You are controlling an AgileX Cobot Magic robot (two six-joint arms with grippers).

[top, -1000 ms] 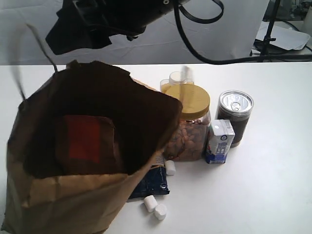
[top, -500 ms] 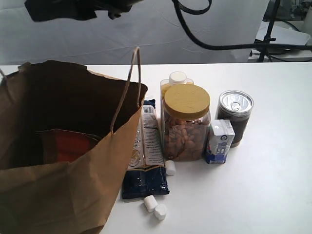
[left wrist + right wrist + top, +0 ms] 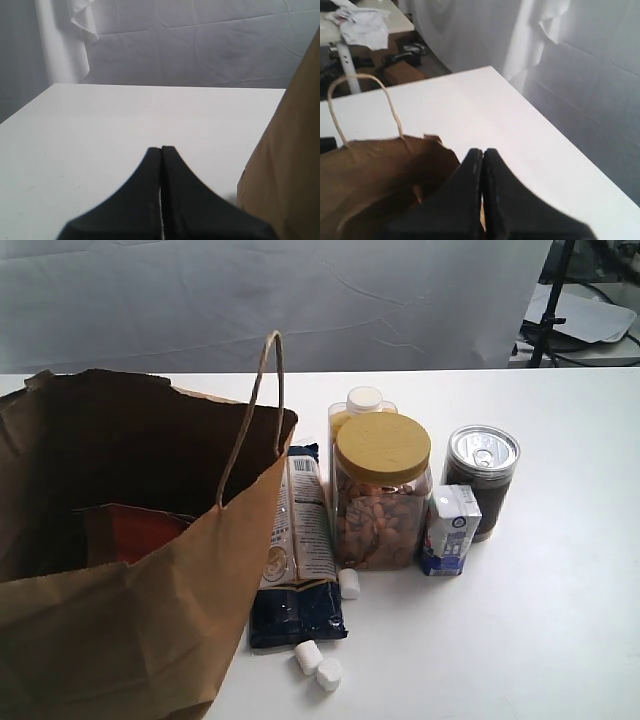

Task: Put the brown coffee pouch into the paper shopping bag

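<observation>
Left fingers (image 3: 137,202) and right fingers (image 3: 457,202) pinched together; orange-labelled pouch (image 3: 140,536) inside creased kraft bag (image 3: 120,640).

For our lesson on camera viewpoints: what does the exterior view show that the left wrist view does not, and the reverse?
Only the exterior view: the brown coffee pouch inside the bag, the nut jar and the pull-tab can. Only the left wrist view: the left gripper, shut and empty. Both: the paper shopping bag and the white table.
</observation>
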